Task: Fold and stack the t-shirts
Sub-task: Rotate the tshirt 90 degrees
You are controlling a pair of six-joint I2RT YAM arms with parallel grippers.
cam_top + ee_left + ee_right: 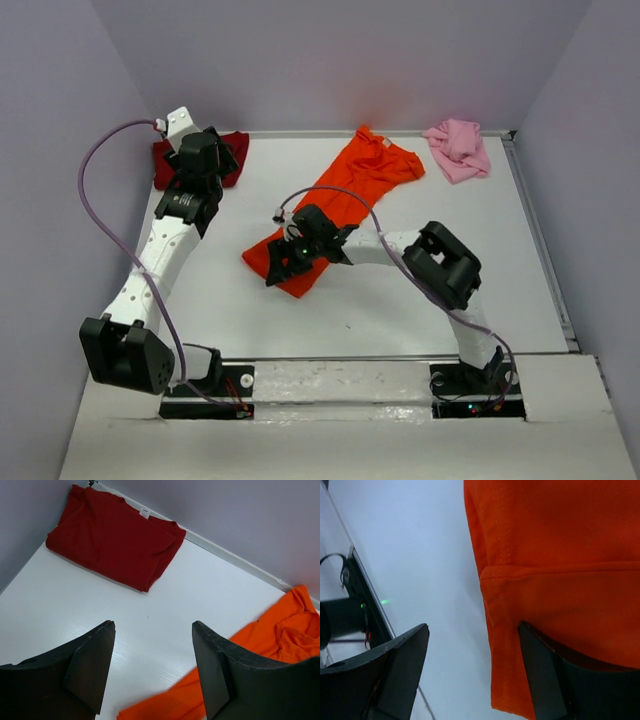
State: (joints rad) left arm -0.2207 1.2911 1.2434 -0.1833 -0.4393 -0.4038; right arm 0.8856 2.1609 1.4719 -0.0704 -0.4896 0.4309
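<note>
The bright orange t-shirt (pixel 350 190) lies stretched out diagonally across the middle of the table. My right gripper (pixel 284 264) is open at its near-left end. In the right wrist view (pixel 472 627) one finger is over the orange hem (pixel 560 555) and the other is over bare table. The dark red t-shirt (pixel 232 150) lies folded at the back left, partly hidden by my left arm. My left gripper (pixel 212 162) is open and empty just short of it. The left wrist view (pixel 153 623) shows the red shirt (pixel 112 535) ahead and orange cloth (pixel 270 640) at the right. The pale pink t-shirt (pixel 458 148) lies crumpled at the back right.
Lilac walls (pixel 330 60) close in the back and both sides of the white table (pixel 400 310). A grey rail (pixel 540 240) runs along the right edge. A purple cable (pixel 100 200) loops beside the left arm. The arm bases stand on a plate (pixel 340 385) at the near edge.
</note>
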